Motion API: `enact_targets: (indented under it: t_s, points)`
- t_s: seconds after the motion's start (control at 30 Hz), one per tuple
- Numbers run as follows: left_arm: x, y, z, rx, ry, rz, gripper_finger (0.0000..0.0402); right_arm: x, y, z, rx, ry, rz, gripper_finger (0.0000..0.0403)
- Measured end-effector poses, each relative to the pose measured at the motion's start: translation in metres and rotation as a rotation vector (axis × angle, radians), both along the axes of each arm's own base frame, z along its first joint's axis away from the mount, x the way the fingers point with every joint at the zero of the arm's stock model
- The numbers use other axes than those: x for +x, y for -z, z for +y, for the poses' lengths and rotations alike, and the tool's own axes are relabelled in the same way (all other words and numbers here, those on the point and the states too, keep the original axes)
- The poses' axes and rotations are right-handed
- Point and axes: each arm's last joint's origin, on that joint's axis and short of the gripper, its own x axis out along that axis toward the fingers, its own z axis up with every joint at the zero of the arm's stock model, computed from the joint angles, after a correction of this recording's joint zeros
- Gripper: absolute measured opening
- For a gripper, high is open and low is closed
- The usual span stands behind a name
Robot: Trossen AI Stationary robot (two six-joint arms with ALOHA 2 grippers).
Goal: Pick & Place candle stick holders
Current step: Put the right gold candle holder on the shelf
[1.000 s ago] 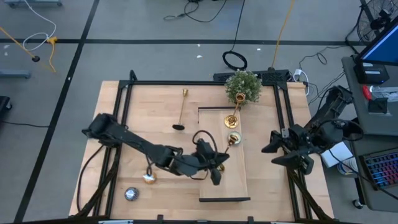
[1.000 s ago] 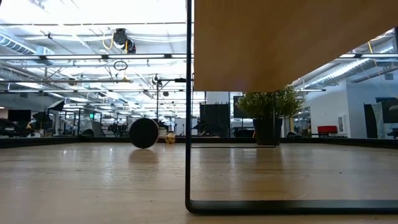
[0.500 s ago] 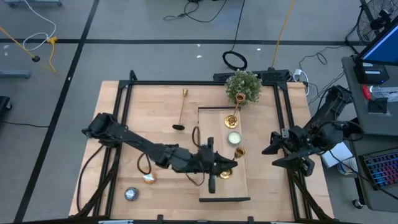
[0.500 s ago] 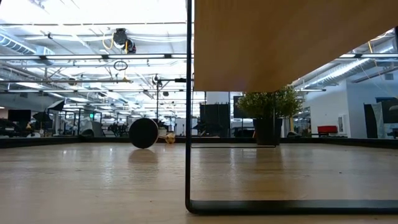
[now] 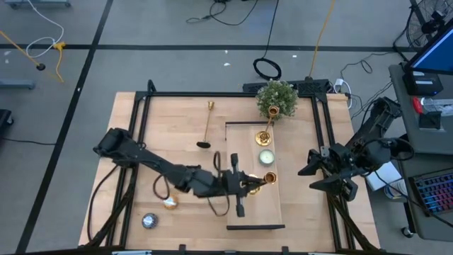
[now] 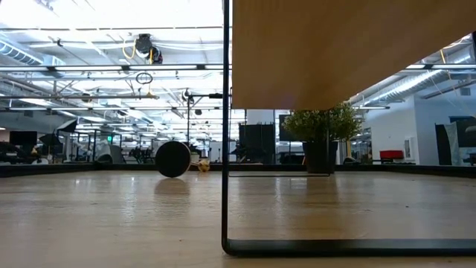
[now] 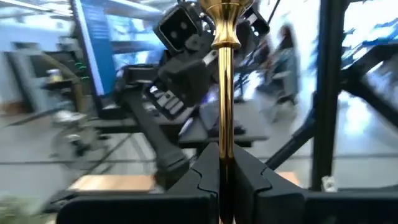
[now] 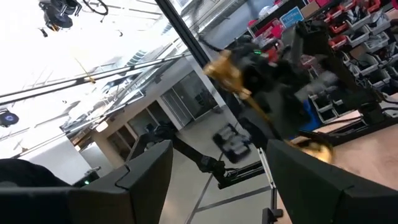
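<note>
Since a second ago the left arm has lifted and turned its load over the raised wooden shelf (image 5: 272, 212), keeping the holder beside the pale disc.

Left end effector (image 5: 245, 185): fingers (image 7: 200, 177) clamped on the slim stem of a gold candle stick holder (image 5: 267, 178). In the wrist view the stem (image 7: 223, 99) runs straight up between the pads; in the high view the holder is roughly upright over the shelf, cup end up. Whether it touches the board I cannot tell.

Outward from there: a pale tealight disc (image 5: 266, 157) sits just beyond it on the shelf, then a second gold holder (image 5: 263, 136), then the potted plant (image 5: 276, 98) at the far end. The third holder, the tall one (image 5: 207, 125), lies on the desk (image 5: 170, 134) left of the shelf. Two more discs (image 5: 169, 202) rest near the front-left corner.

Right end effector (image 5: 308, 175): parked at the right desk edge, fingers spread, nothing between them.

Risk: the grip is on the stem with the holder roughly vertical. If released before the base is flat, it will likely topple and roll, possibly into the disc or off the shelf edge. The thin polished stem could also twist in the pads.

View notes: only the left wrist view shows the pinch itself. The low view sees just the shelf's underside and black frame (image 6: 225, 149), and none of the holders on top. The right wrist view catches the carried holder (image 8: 227, 71) from its far side, blurred.
</note>
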Motion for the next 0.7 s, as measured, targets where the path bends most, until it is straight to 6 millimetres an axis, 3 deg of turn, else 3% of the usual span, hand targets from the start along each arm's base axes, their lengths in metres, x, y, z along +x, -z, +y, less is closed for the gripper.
enact_targets:
  t_s: [0.1, 0.23, 0.4, 0.57, 0.7]
  points:
    - [-0.002, 0.022, 0.017, -0.048, 0.060, -0.131, 0.0011, 0.000, 0.000, 0.000, 0.003, 0.000, 0.001, 0.0255]
    - [-0.019, 0.048, 0.032, -0.086, 0.018, -0.302, 0.0011, 0.000, 0.000, 0.000, 0.006, 0.000, 0.002, 0.0255]
    - [-0.030, 0.082, 0.041, -0.131, 0.020, -0.246, 0.0011, 0.000, 0.000, 0.000, 0.014, 0.011, 0.005, 0.0255]
    - [-0.028, 0.081, 0.044, -0.108, 0.012, -0.243, 0.0014, 0.000, 0.000, -0.001, 0.016, 0.029, 0.009, 0.0255]
    - [-0.022, 0.089, 0.052, -0.119, 0.006, -0.146, 0.0012, 0.001, 0.000, -0.001, 0.019, 0.051, 0.013, 0.0255]
